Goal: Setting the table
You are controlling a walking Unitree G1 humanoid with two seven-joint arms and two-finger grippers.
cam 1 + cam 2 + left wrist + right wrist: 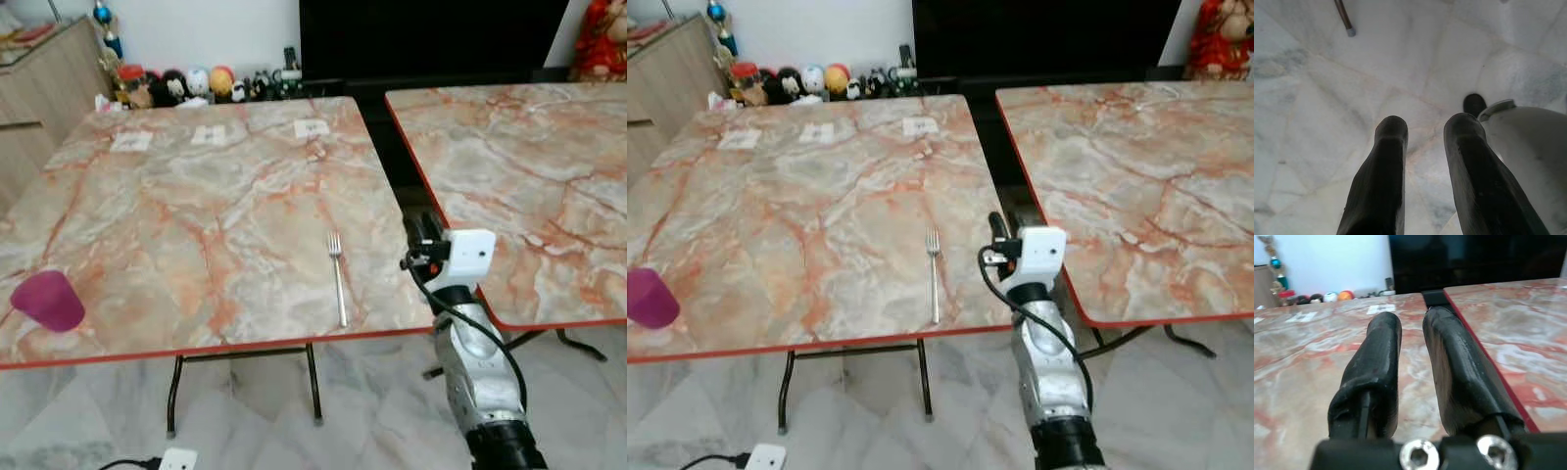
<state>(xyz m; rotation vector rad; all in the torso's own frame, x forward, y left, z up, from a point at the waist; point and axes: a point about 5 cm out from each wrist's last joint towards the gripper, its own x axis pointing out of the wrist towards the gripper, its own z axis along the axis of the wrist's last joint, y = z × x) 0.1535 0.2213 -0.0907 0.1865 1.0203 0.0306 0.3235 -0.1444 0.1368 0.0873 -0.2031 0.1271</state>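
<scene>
A silver fork (337,279) lies on the left marble table (196,215), near its front edge, tines pointing away from me. At the front left corner of that table a purple cup (47,300) stands upright. My right gripper (422,228) is raised at the table's right edge, right of the fork and apart from it. In the right wrist view its fingers (1383,347) are slightly apart with nothing between them, pointing over the tabletop. My left gripper (1425,127) hangs over the marble floor, open and holding nothing.
A second marble table (529,176) stands to the right across a narrow gap. Three paper cards (209,135) lie along the left table's far side. Small toys (186,86) line the wall beside a wooden cabinet (39,88). The white camera housing on my left arm is above the floor.
</scene>
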